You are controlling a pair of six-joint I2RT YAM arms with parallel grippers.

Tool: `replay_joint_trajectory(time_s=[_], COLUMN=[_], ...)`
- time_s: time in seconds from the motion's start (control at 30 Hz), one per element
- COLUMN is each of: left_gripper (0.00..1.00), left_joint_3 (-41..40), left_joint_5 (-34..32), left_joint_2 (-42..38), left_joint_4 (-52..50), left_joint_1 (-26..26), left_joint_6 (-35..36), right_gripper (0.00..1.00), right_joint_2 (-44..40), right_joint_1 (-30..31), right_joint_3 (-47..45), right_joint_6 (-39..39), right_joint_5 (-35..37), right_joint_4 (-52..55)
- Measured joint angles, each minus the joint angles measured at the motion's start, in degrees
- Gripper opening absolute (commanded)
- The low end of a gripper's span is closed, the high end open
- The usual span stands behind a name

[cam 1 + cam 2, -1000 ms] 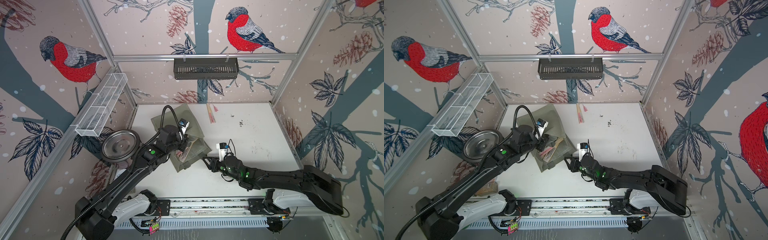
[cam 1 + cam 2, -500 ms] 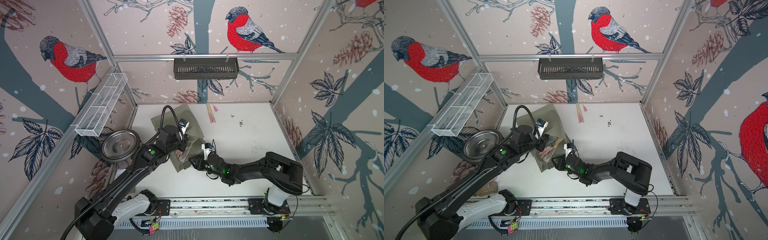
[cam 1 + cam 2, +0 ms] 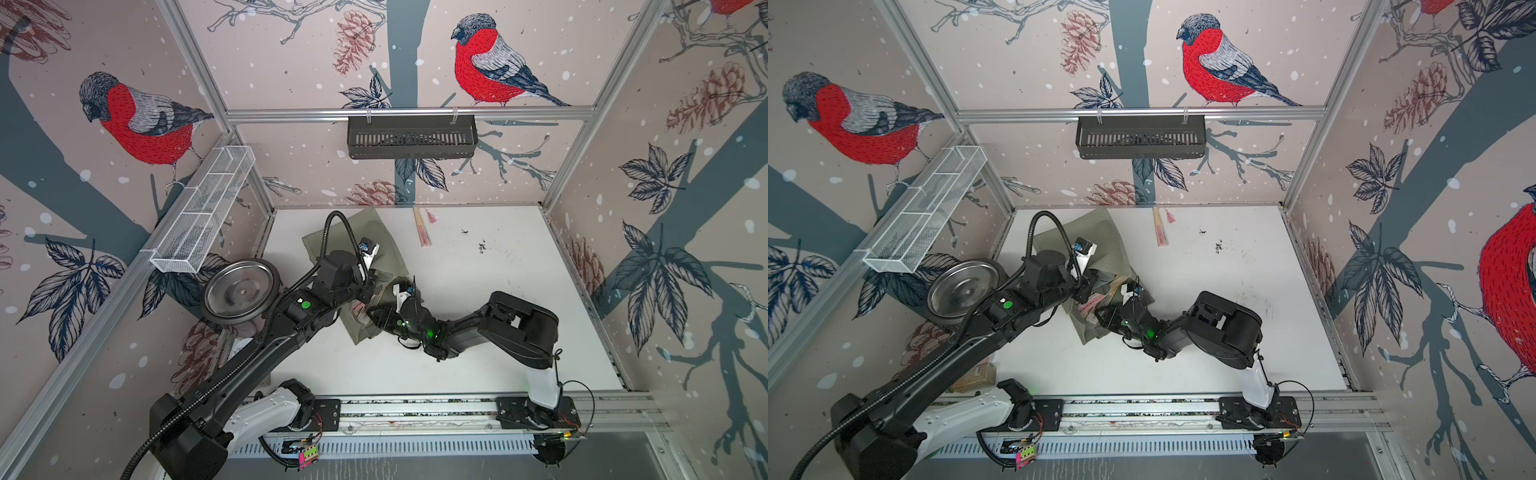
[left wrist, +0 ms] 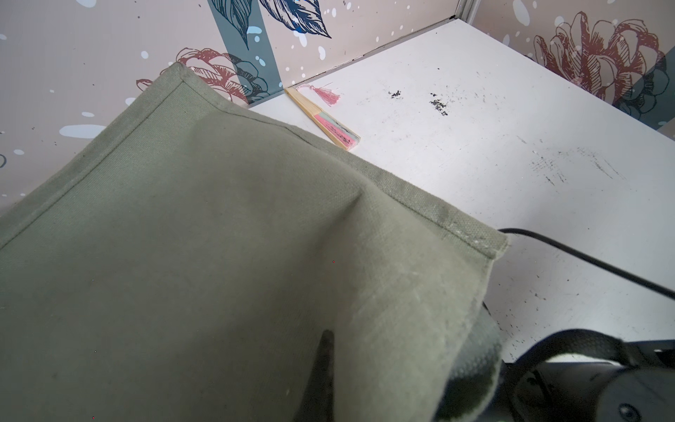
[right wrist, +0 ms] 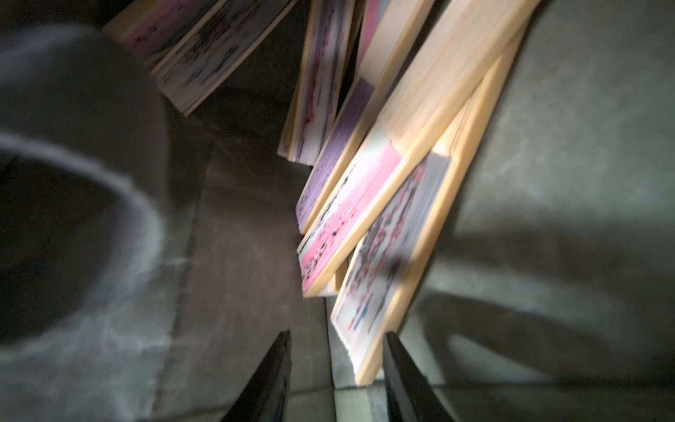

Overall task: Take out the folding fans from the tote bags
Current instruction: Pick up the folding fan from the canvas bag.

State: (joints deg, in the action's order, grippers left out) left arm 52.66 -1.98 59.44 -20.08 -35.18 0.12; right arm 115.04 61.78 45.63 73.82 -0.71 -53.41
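Evidently the slim closed folding fans (image 5: 369, 204) of pale bamboo and pink or purple fabric lie bundled inside the soft olive-green canvas tote bag (image 4: 219, 237), whose cloth the left gripper (image 3: 371, 287) pinches tight. We judge them light, stiff and smooth-sided, best taken across the bamboo guards near one end. The right gripper (image 5: 336, 339) stands spread inside the bag, the nearest fan (image 5: 394, 255) poking a corner between its jaws.

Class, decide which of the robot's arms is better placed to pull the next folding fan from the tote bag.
Right. The right end effector is open inside the tote bag, straddling the end of the nearest folding fan. The left end effector is shut on the bag's fabric, so it is occupied.
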Motion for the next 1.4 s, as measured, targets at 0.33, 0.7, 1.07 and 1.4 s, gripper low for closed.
replay_joint_trajectory(time_s=[0.33, 0.7, 1.07, 1.4], left_gripper=[0.0, 0.0, 0.0, 0.0], left_joint_3=[-0.04, -0.04, -0.07, -0.07], left_joint_5=[-0.17, -0.17, -0.85, -0.98], left_joint_2=[0.04, 0.15, 0.26, 0.17], left_joint_4=[0.02, 0.02, 0.02, 0.02], left_joint_1=[-0.28, -0.39, -0.61, -0.66], left_joint_6=[0.0, 0.0, 0.33, 0.37], right_gripper=[0.41, 0.39, 0.17, 0.13], right_joint_2=[2.78, 6.19, 9.42, 5.18], right_joint_1=[-1.68, -2.1, -3.65, -4.48], right_joint_3=[3.04, 7.39, 8.83, 7.69], right_joint_6=[3.13, 5.64, 5.84, 2.71], right_joint_5=[-0.39, -0.15, -3.37, -7.61], right_joint_4=[1.07, 3.56, -0.02, 3.21])
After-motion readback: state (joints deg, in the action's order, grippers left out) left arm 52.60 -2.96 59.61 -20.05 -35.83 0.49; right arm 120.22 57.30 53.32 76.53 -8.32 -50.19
